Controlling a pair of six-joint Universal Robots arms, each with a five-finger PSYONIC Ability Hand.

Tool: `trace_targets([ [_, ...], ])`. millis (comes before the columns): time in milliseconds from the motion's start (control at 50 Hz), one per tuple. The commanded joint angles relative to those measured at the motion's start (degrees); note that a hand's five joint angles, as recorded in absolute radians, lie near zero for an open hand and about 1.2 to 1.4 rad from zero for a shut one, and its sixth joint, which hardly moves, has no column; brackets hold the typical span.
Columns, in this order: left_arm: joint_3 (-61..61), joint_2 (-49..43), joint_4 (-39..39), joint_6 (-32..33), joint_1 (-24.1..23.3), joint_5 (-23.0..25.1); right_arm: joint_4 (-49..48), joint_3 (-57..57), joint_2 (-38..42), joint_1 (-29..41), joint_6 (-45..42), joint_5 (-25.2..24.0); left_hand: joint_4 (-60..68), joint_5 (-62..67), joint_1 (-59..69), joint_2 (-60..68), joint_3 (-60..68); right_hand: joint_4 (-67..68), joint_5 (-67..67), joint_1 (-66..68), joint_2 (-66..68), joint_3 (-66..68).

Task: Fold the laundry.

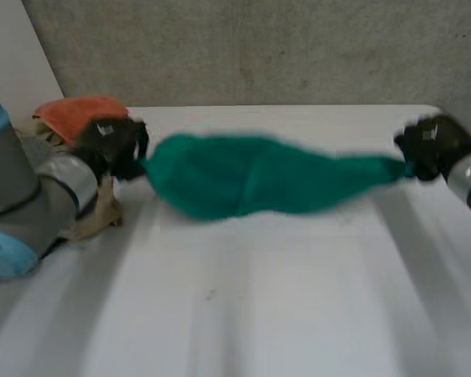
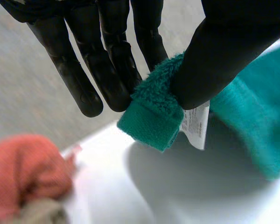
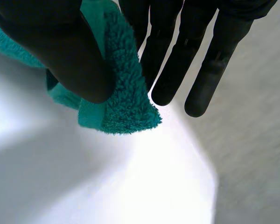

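Note:
A green terry towel (image 1: 259,177) hangs stretched above the white table (image 1: 243,298) between my two hands. My left hand (image 1: 114,145) pinches its left corner. In the left wrist view the thumb (image 2: 219,56) presses that hemmed corner (image 2: 154,119), with a white label (image 2: 196,123), against the fingers (image 2: 107,70). My right hand (image 1: 432,145) pinches the towel's right corner. In the right wrist view the thumb (image 3: 60,51) clamps the fluffy corner (image 3: 126,102) against the fingers (image 3: 177,56).
An orange cloth (image 1: 82,114) lies at the table's far left behind my left hand, with a beige cloth (image 1: 98,212) beside my left arm. The orange cloth (image 2: 23,172) also lies to the left of my left hand. A grey wall (image 1: 259,47) stands behind the table.

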Motion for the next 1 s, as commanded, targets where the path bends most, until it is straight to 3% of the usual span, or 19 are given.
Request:
trace_targets([
  [20,-10.23,0.17,0.92,2.78,-1.88,3.87,19.03,7.04,-1.71,-5.89,-23.14,0.75,11.27,14.29,13.41,11.33,11.37,-17.0,-13.69,-11.69,-15.73,-16.55],
  [60,-11.3,0.52,1.27,3.49,-2.24,4.76,18.54,6.77,-2.41,-5.55,-21.86,0.84,11.27,14.29,13.41,11.33,11.37,-37.96,-34.64,-32.64,-36.68,-37.51],
  [80,-12.08,0.95,1.62,4.27,-2.59,5.2,16.97,6.16,-3.2,-4.33,-18.98,0.75,11.27,14.29,13.41,11.33,11.37,-55.23,-51.91,-49.91,-53.95,-54.77],
  [100,-12.44,1.22,1.8,4.63,-2.68,5.37,15.73,5.81,-3.73,-3.53,-16.95,0.75,11.27,14.29,13.41,11.33,11.37,-58.77,-55.45,-53.45,-57.49,-58.31],
  [260,-13.32,5.7,1.89,5.78,-2.24,4.85,6.5,2.29,-9.8,3.41,-1.99,-1.09,11.27,14.29,13.41,11.33,11.37,-58.77,-55.45,-53.45,-57.49,-58.31],
  [380,-12.97,10.62,1.72,5.42,-1.98,5.2,3.51,-2.62,-3.83,10.71,-1.81,-4.26,11.27,14.29,13.41,11.33,11.37,-58.77,-55.45,-53.45,-57.49,-58.31],
  [460,-12.18,15.36,1.63,4.46,-2.59,5.2,4.82,-9.55,4.58,15.27,-3.12,-6.62,11.27,14.29,13.41,11.33,11.37,-58.77,-55.45,-53.45,-57.49,-58.31],
  [600,-11.39,18.71,1.28,3.84,-4.08,5.2,11.14,-21.16,17.61,18.45,-2.42,-9.71,11.27,14.29,13.41,11.33,11.37,-47.01,-43.69,-41.69,-45.73,-46.56],
  [720,-10.86,19.06,0.93,4.28,-4.09,4.85,14.84,-29.78,27.55,19.68,-2.43,-6.37,11.27,14.29,13.41,11.33,11.37,-29.86,-26.55,-24.54,-28.59,-29.41],
  [840,-10.6,19.15,0.22,3.93,-2.95,4.67,13.7,-29.79,28.18,19.77,-1.11,-5.49,11.27,14.29,13.41,11.33,11.37,-9.2,-5.88,-3.88,-7.92,-8.75],
  [900,-10.42,19.33,0.22,3.75,-2.42,4.67,13.26,-28.83,26.77,19.59,0.38,-5.67,11.27,14.29,13.41,11.33,11.37,-5.96,-2.64,-0.64,-4.68,-5.51],
  [940,-10.16,19.33,0.22,3.67,-2.15,4.67,12.82,-27.51,24.84,19.24,1.7,-6.28,11.27,14.29,13.41,11.33,11.37,6.62,9.94,11.94,7.9,7.08],
  [980,-9.98,19.5,0.13,3.58,-2.15,4.67,12.38,-26.28,23.43,19.07,2.32,-6.81,11.27,14.29,13.41,11.33,11.37,5.0,8.32,10.32,6.28,5.46],
  [1000,-9.89,19.76,0.13,3.4,-2.33,4.76,11.95,-24.97,21.94,19.07,2.32,-6.98,11.27,14.29,13.41,11.33,11.37,-11.33,-8.02,-6.01,-10.06,-10.88],
])
